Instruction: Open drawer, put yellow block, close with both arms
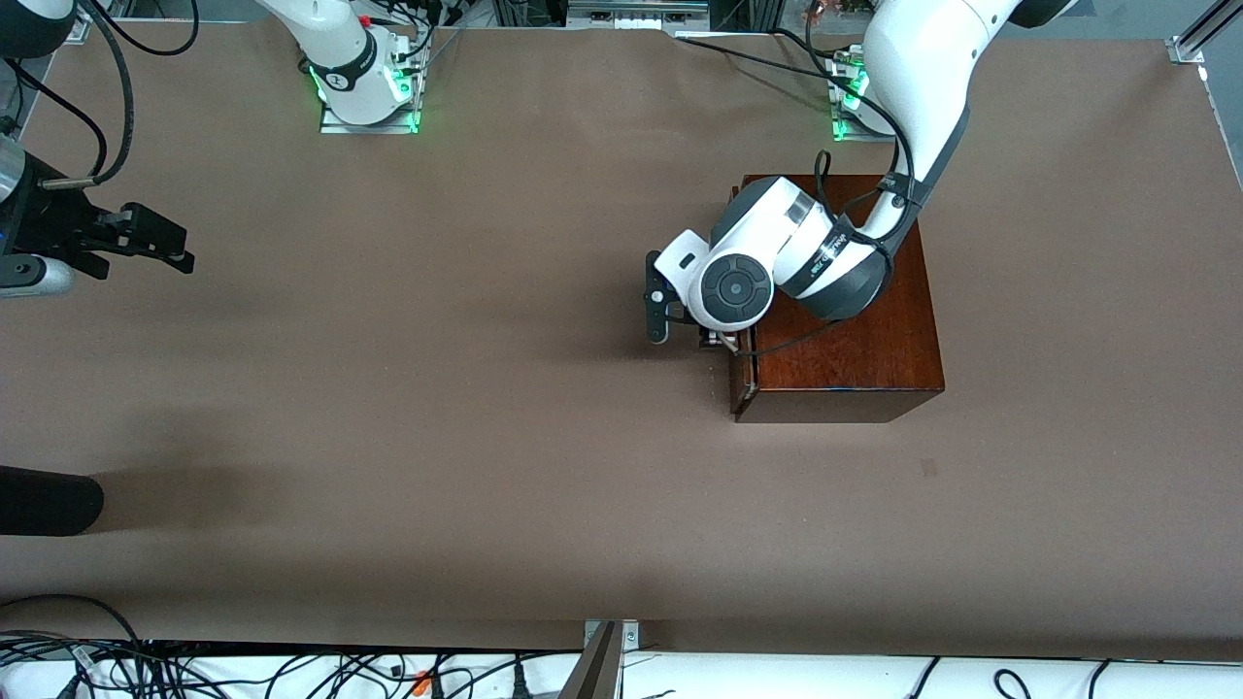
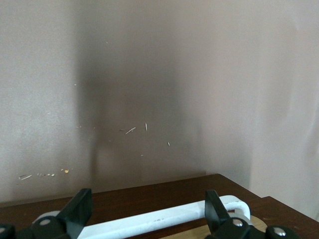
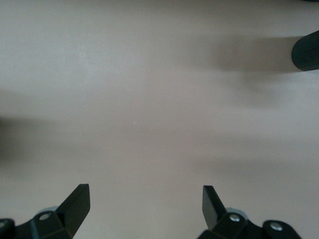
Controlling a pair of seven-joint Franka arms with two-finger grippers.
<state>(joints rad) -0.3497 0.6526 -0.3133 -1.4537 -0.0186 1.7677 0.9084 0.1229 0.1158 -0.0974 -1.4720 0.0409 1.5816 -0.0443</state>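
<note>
While the left gripper sits low at the box front, its fingers stand apart with the white handle lying across the gap between them; whether the pads touch it cannot be told. This placement suits a pull toward the right arm's end of the table, so the step in hand looks like opening the drawer. A sliver of pale plywood shows by the handle in the left wrist view, so the drawer may be slightly out; in the front view the arm hides most of its front. At the right arm's end, the right gripper waits over bare table, jaws wide apart, holding nothing. No yellow block shows in any view, so its place is unknown.
</note>
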